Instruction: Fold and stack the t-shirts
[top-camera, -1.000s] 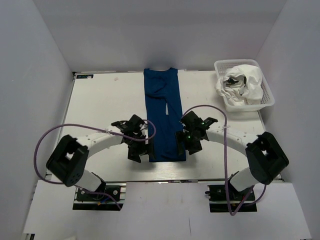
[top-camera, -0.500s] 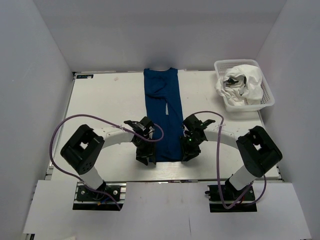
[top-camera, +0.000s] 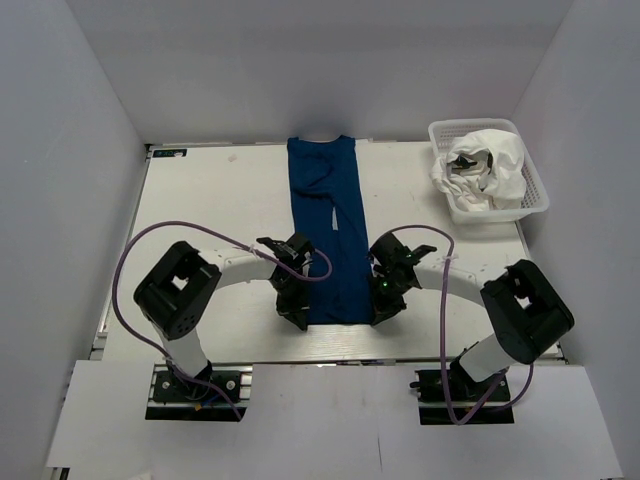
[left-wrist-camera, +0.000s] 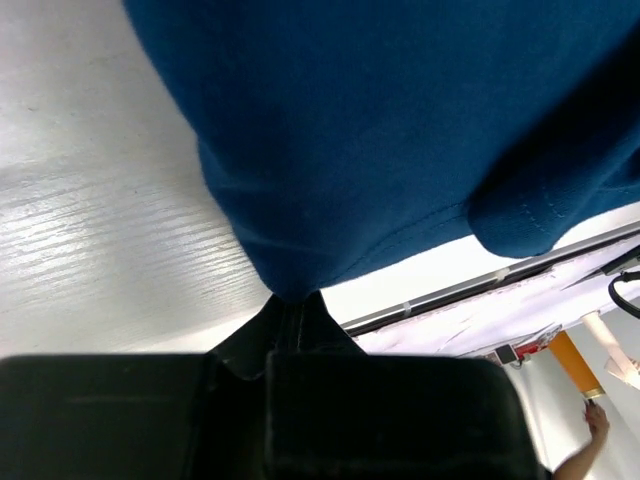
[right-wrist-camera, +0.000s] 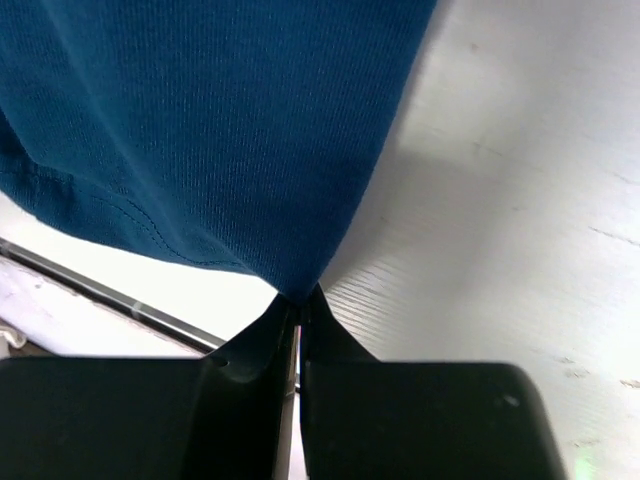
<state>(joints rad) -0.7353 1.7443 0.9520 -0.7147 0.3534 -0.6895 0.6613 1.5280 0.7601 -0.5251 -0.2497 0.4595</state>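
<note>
A navy blue t-shirt (top-camera: 330, 225) lies folded into a long narrow strip down the middle of the table, collar at the far end. My left gripper (top-camera: 298, 318) is shut on its near left corner; in the left wrist view the blue cloth (left-wrist-camera: 380, 140) is pinched at the gripper's (left-wrist-camera: 292, 300) tips. My right gripper (top-camera: 380, 314) is shut on the near right corner, with the cloth (right-wrist-camera: 200, 130) drawn to a point in the gripper (right-wrist-camera: 298, 302). A white t-shirt (top-camera: 490, 165) with dark print lies crumpled in the basket.
The white lattice basket (top-camera: 536, 185) stands at the back right of the table. The table's near edge (top-camera: 330, 345) runs just in front of the shirt's hem, close to both grippers. Purple cables (top-camera: 180, 232) loop above the arms.
Both grippers have moved down to the near corners of the navy shirt and gone from open to shut on the cloth. The shirt itself lies as before.
</note>
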